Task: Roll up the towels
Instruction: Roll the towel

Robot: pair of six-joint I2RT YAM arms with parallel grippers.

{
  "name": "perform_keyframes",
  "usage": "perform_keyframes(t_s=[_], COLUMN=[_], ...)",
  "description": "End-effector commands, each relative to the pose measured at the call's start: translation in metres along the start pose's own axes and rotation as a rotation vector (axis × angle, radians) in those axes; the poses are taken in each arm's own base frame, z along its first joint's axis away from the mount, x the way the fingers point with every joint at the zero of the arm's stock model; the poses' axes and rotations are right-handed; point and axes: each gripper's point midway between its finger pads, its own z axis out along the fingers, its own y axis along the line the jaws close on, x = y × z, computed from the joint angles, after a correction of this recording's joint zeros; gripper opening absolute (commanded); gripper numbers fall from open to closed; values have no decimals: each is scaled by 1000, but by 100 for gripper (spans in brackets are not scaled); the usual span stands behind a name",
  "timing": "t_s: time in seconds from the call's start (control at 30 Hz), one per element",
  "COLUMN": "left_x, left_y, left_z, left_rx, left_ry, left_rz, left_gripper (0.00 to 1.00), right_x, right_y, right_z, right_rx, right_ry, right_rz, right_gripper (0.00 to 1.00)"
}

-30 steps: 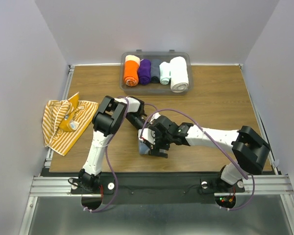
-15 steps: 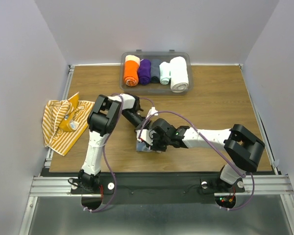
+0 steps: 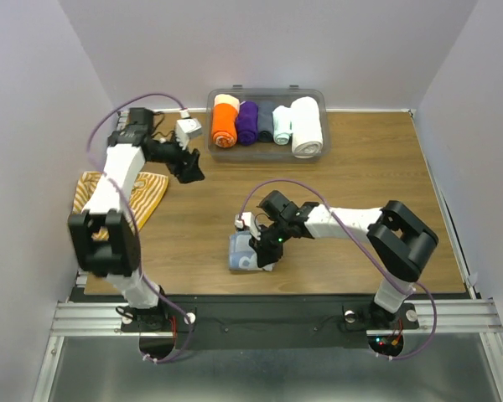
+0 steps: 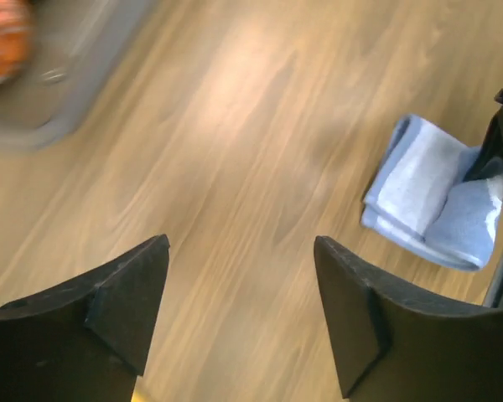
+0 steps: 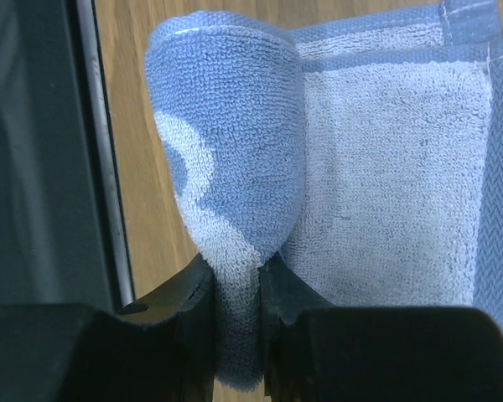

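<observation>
The pale blue towel (image 3: 240, 255) lies folded on the table near the front edge, one end raised into a fold. My right gripper (image 3: 263, 249) is shut on that raised fold, and the right wrist view shows the blue terry cloth (image 5: 226, 126) pinched between the jaws of the gripper (image 5: 236, 293). The striped yellow-orange towel (image 3: 147, 198) lies crumpled at the left edge, partly hidden by my left arm. My left gripper (image 3: 192, 172) hangs open and empty over bare wood at the back left. In the left wrist view the gripper (image 4: 239, 289) is seen with the blue towel (image 4: 427, 193) far to the right.
A clear plastic bin (image 3: 267, 94) at the back centre holds an orange roll (image 3: 225, 122), a purple roll (image 3: 247, 123), a dark roll, a pale roll and a thick white roll (image 3: 306, 126). The bin's corner (image 4: 42, 92) shows blurred in the left wrist view.
My left gripper let go of the blue towel, opened, and swung up and away to the back left. My right gripper closed on the towel's fold.
</observation>
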Motion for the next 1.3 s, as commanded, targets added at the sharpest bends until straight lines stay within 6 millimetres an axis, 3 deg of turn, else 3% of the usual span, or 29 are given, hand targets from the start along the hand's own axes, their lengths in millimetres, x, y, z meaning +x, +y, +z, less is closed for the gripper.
perform_keyframes(t_s=[0.0,0.07,0.1,0.2,0.27,0.3,0.33,0.4,0.47,0.63,0.87,1.03,1.1,1.13,1.27], left_x=[-39,-25,-25,2,28,58,70,95,127,123,118,119,127,119,124], left_y=[11,-12,-17,-48,-67,-81,-90,-99,-133,-170,-203,-208,-204,-201,-197], left_z=[-51,-66,-70,-72,-59,-38,-32,-16,16,42,74,94,99,101,107], left_rx=[-314,-391,-418,-428,-398,-330,-314,-292,-223,-133,-49,-36,-48,-90,-125], left_ry=[-132,-137,-152,-126,-65,1,23,99,101,38,37,67,99,71,84], left_rz=[217,301,343,439,511,508,538,619,747,874,993,1007,1012,1024,1071], left_gripper=[91,98,99,99,99,99,99,99,99,99,97,90,89,90,89], right_x=[6,7,1,2,0,1,-6,-2,-4,-5,1,1,1,3,5], right_y=[9,7,3,5,3,4,2,2,-5,-12,-18,-19,-18,-17,-17], right_z=[2,4,4,6,8,9,8,13,12,12,15,16,15,16,17], right_rx=[-132,-178,-192,-276,-324,-344,-373,-413,-453,-495,-527,-558,-569,-581,-595], right_ry=[31,41,30,28,26,30,11,24,3,-17,-14,-23,-25,-23,-23], right_rz=[174,247,266,358,406,427,440,490,541,592,650,672,681,691,705], right_gripper=[1,1,1,1,1,1,1,1,1,1,2,3,3,3,3])
